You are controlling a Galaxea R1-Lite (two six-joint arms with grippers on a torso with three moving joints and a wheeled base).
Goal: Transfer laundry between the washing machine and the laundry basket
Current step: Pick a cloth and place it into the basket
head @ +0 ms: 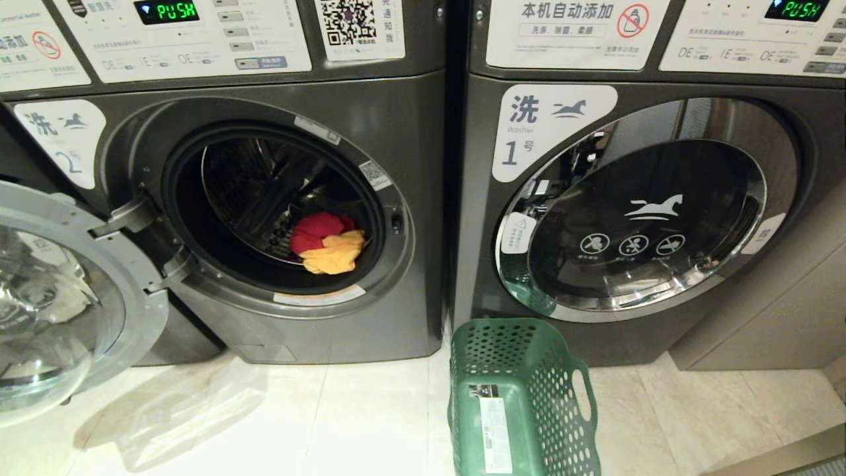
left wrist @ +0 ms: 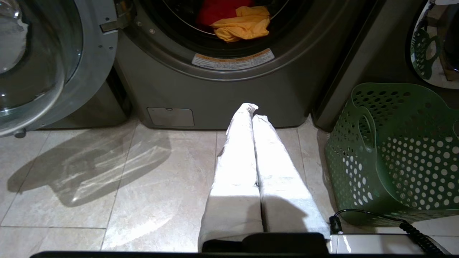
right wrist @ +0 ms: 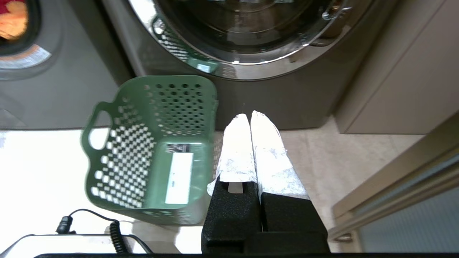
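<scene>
Tiled floor (head: 297, 423), open washing machine (head: 410, 198), laundry (head: 327, 248) inside, laundry basket (head: 529, 370) beside

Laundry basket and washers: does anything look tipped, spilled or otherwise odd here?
Nothing spilled or damaged. The green laundry basket stands upright and empty on the floor. Washing machine 2 has its door swung open, with a red garment and a yellow-orange garment inside.
</scene>
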